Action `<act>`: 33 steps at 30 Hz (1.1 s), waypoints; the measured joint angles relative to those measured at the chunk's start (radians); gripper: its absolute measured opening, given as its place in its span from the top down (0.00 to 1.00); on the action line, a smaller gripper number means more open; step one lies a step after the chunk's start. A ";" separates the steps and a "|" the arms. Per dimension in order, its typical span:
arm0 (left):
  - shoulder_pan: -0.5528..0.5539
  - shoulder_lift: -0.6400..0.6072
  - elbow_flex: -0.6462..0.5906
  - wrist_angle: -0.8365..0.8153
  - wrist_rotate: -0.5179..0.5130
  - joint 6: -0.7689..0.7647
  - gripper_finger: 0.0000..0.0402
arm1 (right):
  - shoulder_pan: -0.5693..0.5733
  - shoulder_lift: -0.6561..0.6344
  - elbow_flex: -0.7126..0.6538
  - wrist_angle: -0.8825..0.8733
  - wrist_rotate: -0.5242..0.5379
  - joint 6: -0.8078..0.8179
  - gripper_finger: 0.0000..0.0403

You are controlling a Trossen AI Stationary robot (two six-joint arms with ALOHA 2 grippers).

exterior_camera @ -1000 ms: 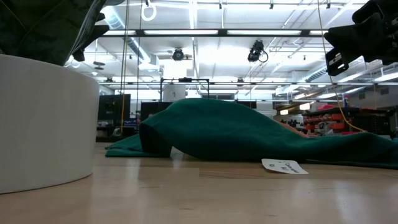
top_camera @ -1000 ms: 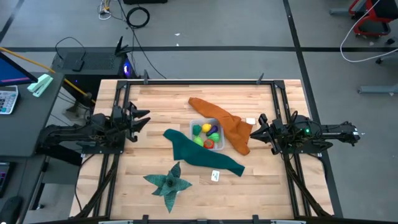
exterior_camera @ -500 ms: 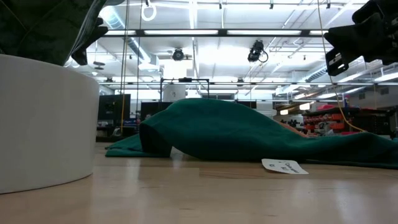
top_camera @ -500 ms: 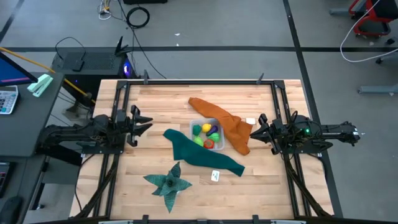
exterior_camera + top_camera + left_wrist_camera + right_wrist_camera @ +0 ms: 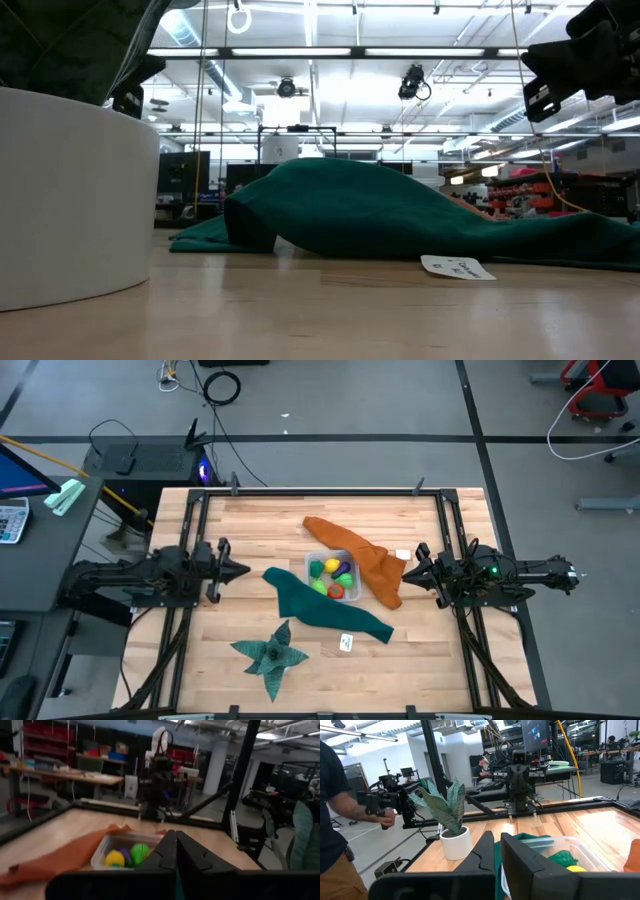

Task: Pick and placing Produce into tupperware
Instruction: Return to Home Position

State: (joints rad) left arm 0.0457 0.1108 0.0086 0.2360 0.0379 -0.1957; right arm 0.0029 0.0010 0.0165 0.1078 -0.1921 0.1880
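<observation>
Both my left end effector (image 5: 232, 570) and right end effector (image 5: 412, 571) hang closed and empty at the desk (image 5: 250, 520) sides, flanking one clear box (image 5: 313, 558) of about five toys (image 5: 332, 566), hemmed by one orange cloth (image 5: 370, 565), one teal cloth (image 5: 310, 603), near one potted plant (image 5: 270, 654) and card (image 5: 347, 643).

Bright, even light from ceiling strip lamps (image 5: 300, 52) glares white in the low view, shadows on the table (image 5: 250, 520) stay faint, and in the left wrist view the room beyond blurs while the near dark fingers (image 5: 170, 855) stay clearer.
</observation>
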 joint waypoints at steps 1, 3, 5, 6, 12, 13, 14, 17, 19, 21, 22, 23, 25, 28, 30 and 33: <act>0.000 0.000 0.000 -0.013 0.003 -0.004 0.98 | 0.000 0.000 0.000 0.000 0.000 0.000 1.00; 0.000 0.000 0.000 -0.049 0.005 -0.018 0.97 | 0.000 0.000 0.000 0.000 0.000 0.000 1.00; 0.000 0.000 0.000 -0.095 0.005 -0.032 0.97 | 0.000 0.000 0.000 0.000 0.000 0.000 1.00; 0.000 0.000 0.000 -0.113 0.005 -0.035 0.97 | 0.000 0.000 0.000 0.000 0.000 0.000 1.00; 0.000 0.000 0.000 -0.146 0.002 -0.049 0.97 | 0.000 0.000 0.000 0.000 0.000 0.000 1.00; 0.000 0.000 0.000 -0.149 -0.005 -0.051 0.96 | 0.000 0.000 0.000 0.000 0.000 0.000 1.00; 0.000 0.000 0.000 -0.155 -0.015 -0.055 0.95 | 0.000 0.000 0.000 0.000 0.000 0.000 1.00; 0.000 0.000 0.000 -0.167 -0.037 -0.055 0.91 | 0.000 0.000 0.000 0.000 0.000 0.000 1.00; 0.001 0.000 0.000 -0.183 -0.051 -0.055 0.89 | 0.000 0.000 0.000 0.000 0.000 0.000 1.00; 0.001 0.000 0.000 -0.191 -0.072 -0.073 0.88 | 0.000 0.000 0.000 0.000 0.000 0.000 1.00; 0.001 0.000 0.000 -0.193 -0.080 -0.087 0.87 | 0.000 0.000 0.000 0.000 0.000 0.000 1.00; 0.001 0.000 0.000 -0.193 -0.082 -0.110 0.87 | 0.000 0.000 0.000 0.000 0.000 0.000 1.00; 0.001 0.000 0.000 -0.193 -0.083 -0.144 0.86 | 0.000 0.000 0.000 0.000 0.000 0.000 1.00; 0.001 0.000 0.000 -0.193 -0.084 -0.152 0.85 | 0.000 0.000 0.000 0.000 0.000 0.000 1.00; 0.001 0.000 -0.001 -0.193 -0.084 -0.153 0.86 | 0.000 0.000 0.000 0.000 0.000 0.000 1.00; 0.001 0.000 -0.001 -0.193 -0.084 -0.152 0.87 | 0.000 0.000 0.000 0.000 0.000 0.000 1.00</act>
State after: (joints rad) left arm 0.0463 0.1112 0.0078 0.0425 -0.0463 -0.3474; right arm 0.0028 0.0013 0.0162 0.1078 -0.1921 0.1879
